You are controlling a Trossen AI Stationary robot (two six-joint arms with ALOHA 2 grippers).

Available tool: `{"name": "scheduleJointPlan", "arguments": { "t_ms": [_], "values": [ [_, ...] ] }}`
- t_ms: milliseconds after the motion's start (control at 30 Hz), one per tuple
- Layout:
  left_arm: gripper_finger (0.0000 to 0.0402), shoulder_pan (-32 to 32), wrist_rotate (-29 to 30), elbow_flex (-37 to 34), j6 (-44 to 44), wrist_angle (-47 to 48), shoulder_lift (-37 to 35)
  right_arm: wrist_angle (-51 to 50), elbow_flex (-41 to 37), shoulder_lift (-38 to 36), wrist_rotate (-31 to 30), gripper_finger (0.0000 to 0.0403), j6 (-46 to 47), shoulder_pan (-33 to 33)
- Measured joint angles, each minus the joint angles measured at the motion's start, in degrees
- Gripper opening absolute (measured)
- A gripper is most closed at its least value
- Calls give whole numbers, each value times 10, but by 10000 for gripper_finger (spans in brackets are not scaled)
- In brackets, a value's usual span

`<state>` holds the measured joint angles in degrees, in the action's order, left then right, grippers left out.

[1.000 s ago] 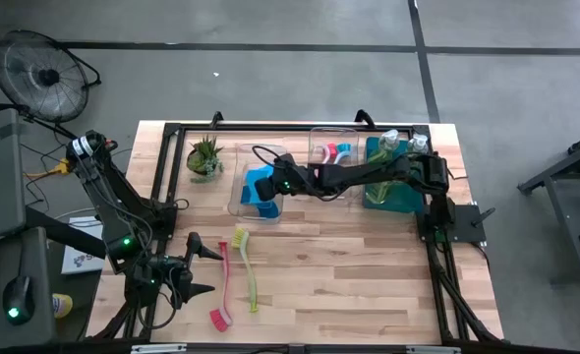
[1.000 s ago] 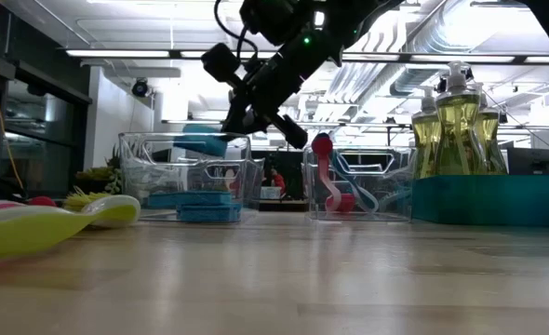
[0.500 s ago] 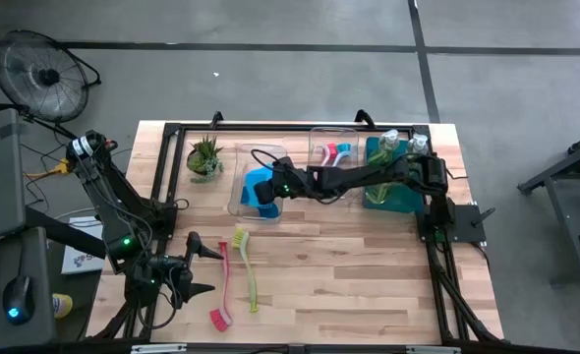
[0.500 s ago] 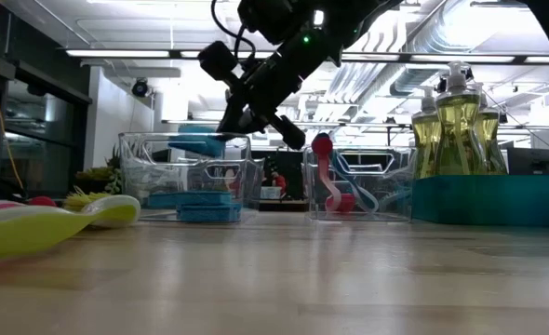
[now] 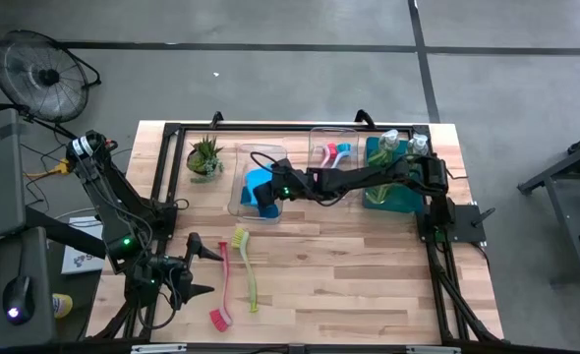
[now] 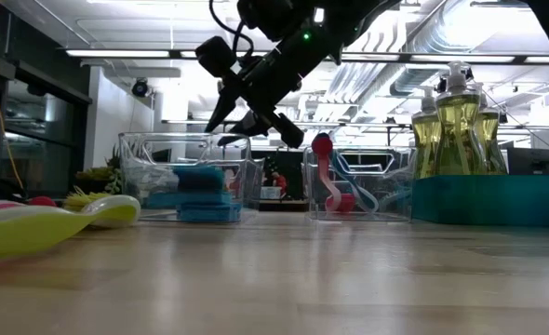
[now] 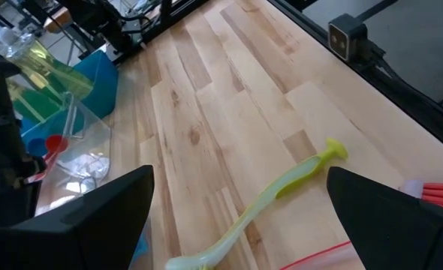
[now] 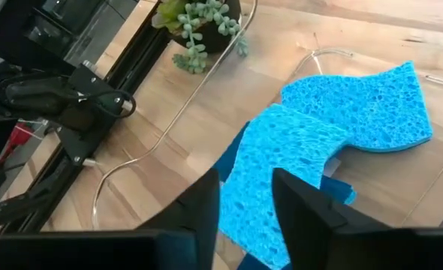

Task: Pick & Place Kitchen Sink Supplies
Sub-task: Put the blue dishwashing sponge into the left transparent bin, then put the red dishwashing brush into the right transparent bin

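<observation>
At the lower left of the high view, the left gripper rests above the table edge, its fingers spread wide and holding nothing. Just to its right, a red brush and a yellow-green brush lie side by side on the bare wood; in the left wrist view the yellow-green brush stretches between the two dark fingers. At the upper left of the table stands a small potted plant. Right of it, the left clear bin contains the blue sponges, seen in the right wrist view as several overlapping pieces, one lying flat farther off. The right gripper hangs over this bin, fingers apart and empty; the low view shows it above the bin rim, with a sponge inside below it. Next, at upper centre, a second clear bin holds red and teal brushes. At the upper right, a teal bin carries the clear bottles of yellowish-green soap.
</observation>
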<state>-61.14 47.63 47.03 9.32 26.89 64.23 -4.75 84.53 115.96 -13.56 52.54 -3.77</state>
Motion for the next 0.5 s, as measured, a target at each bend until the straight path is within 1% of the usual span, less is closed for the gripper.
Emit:
{"name": "scheduleJointPlan", "arguments": {
  "t_ms": [133,267,367,500],
  "values": [
    [390,0,-4,0,0,-1,0,1,0,0,5,146,-9,1],
    [390,0,-7,0,0,0,0,5,0,0,22,175,-14,-1],
    [390,0,-11,0,0,0,0,7,0,0,39,187,-14,-3],
    [390,0,-11,0,0,0,0,3,-1,-6,55,190,-12,-5]
  ]
}}
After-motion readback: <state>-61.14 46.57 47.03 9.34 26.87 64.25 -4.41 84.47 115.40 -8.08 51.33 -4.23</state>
